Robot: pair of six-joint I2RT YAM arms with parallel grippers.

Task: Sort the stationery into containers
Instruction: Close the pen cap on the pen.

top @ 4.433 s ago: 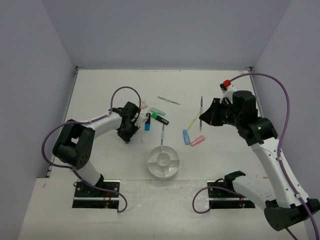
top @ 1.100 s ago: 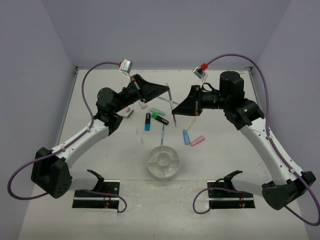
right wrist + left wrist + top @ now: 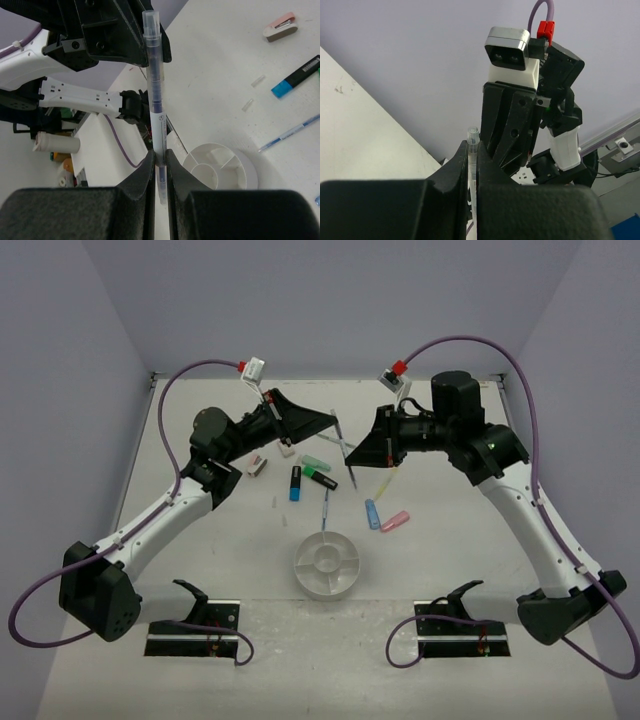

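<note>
1. The left gripper (image 3: 331, 421) is shut and empty beside the right gripper's pen, raised above the table (image 3: 200, 580).
2. The right gripper (image 3: 159, 161) pinches a clear-capped pen (image 3: 155, 85) near its tail end (dark ink inside).
3. The white dish (image 3: 299, 575) sits between the arm bases, with a pink highlighter (image 3: 395, 521) just beyond it.

Lying on the table (image 3: 200, 570) just behind the dish (image 3: 297, 568): a pen (image 3: 325, 508), left highlighters (image 3: 296, 483) beside it, right highlighters (image 3: 395, 521) opposite; sitting farther left, an eraser (image 3: 257, 467).
</note>
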